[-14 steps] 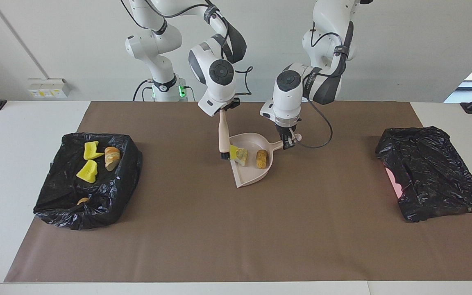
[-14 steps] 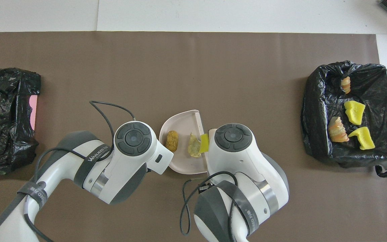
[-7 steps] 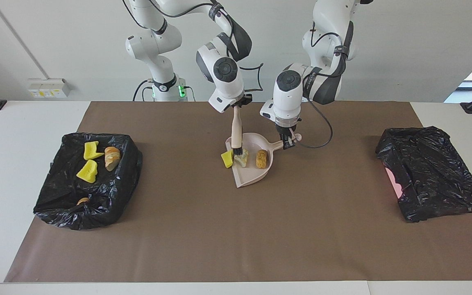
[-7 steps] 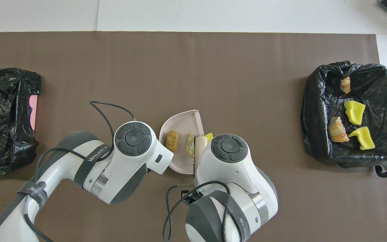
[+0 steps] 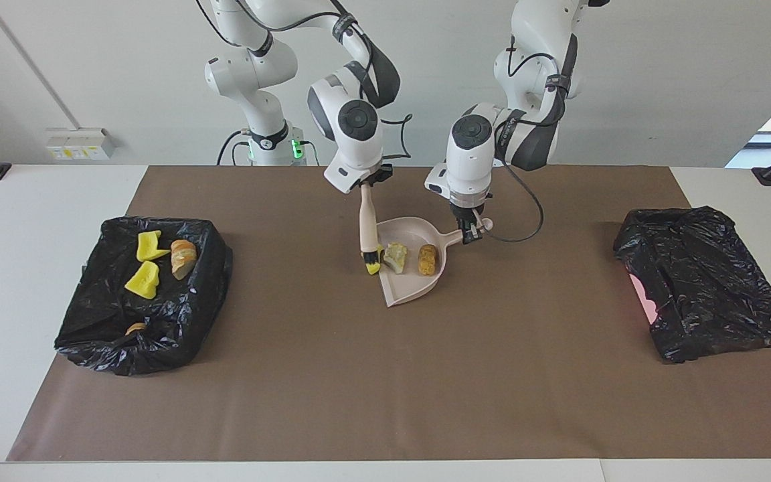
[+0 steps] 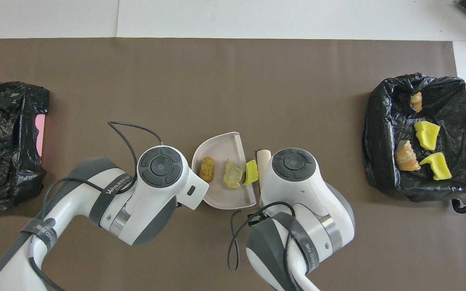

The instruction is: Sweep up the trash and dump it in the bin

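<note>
White table carrying a brown paper mat that spans most of the frame. At centre of the mat, a pale pink dustpan; a yellow sponge chunk lies at its open edge, with the brush's bristles down beside it. At frame left, straddling the mat's edge, an open bin lined with a black bag. At frame right, on the mat's end, a crumpled black bag over a pink object.
</note>
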Tool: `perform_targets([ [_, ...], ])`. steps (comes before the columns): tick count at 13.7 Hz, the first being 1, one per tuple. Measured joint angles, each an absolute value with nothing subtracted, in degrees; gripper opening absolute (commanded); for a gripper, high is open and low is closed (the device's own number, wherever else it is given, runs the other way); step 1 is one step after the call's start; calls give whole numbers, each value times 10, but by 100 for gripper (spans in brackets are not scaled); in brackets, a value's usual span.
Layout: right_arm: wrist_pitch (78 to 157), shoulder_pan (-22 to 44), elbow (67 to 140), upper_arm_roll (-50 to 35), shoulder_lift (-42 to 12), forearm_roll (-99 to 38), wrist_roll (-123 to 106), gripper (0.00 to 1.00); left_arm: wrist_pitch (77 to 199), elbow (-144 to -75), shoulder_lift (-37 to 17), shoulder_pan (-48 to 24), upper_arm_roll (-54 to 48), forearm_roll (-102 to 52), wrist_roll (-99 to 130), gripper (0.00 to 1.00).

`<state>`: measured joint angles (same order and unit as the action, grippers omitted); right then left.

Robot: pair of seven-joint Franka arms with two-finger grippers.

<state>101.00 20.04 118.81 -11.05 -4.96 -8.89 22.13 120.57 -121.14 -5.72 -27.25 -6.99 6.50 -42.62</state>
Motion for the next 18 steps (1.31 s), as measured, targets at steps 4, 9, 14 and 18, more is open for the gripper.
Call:
perform_targets([
  [4,1010,179,1188,-110,-97,-51,163,0,1206,-1212,-57,-273,-70,65,-426,0],
  [9,1024,212,1184,-115,-100,-147,141,0,1206,-1213,-57,-273,-70,65,-425,0],
  [14,1019,230,1182,-114,-98,-112,141,0,1206,-1214,-57,-273,-70,65,-425,0],
  [18,993,230,1182,-113,-96,-83,147,0,1206,-1214,-57,-272,-70,65,-425,0],
])
